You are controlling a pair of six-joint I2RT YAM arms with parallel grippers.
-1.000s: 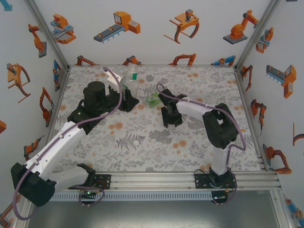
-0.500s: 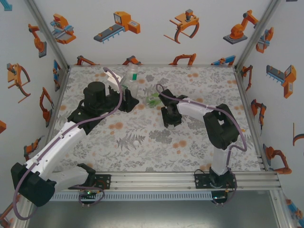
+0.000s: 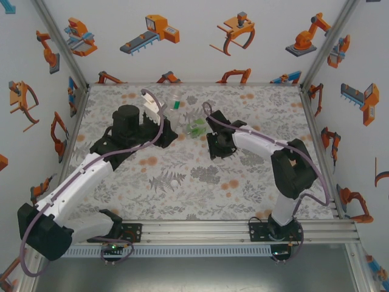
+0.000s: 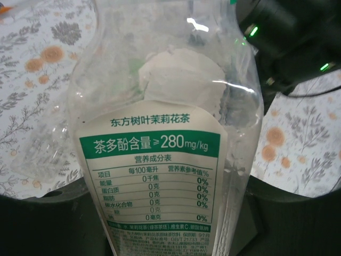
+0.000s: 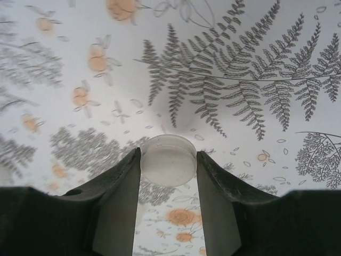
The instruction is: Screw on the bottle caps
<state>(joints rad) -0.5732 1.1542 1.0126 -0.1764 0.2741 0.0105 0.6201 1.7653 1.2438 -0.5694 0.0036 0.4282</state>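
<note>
okay, taking the green-tinted bottle (image 3: 196, 126) as my mark: it lay on its side about mid-table, a little toward the far wall. room first. the table (image 3: 261, 188) was bare from the bottle's right all the way to the right wall (image 3: 358, 140), and bare again but for a small loose white cap on the side nearer the arm bases down to the metal rail (image 3: 243, 226). a narrower strip was free between the bottle and the far wall.

the left gripper (image 3: 163, 125) sat just left of the green-tinted bottle, clamped on the labelled bottle (image 4: 160, 144). in the left wrist view the clear body and its whitish label with green print crowded the lens. from above it leaned toward the far wall, with a green bit (image 3: 175, 104) at its top end; cap or neck ring, i couldn't tell.

the right gripper (image 3: 220, 149) sat just right of the green-tinted bottle and a touch nearer the bases. in the right wrist view the right gripper (image 5: 169, 154) had both fingers (image 5: 120, 197) pressed against the sides of a white cap (image 5: 169, 160), over the fern-print cloth, its shadow just behind it. whether the cap was touching the cloth, i couldn't tell.

what stood in the way: the two grippers flanked the green-tinted bottle closely, so the gap there was tight. a small loose white cap (image 3: 175, 181) lay well nearer the bases and slightly left, alone.
</note>
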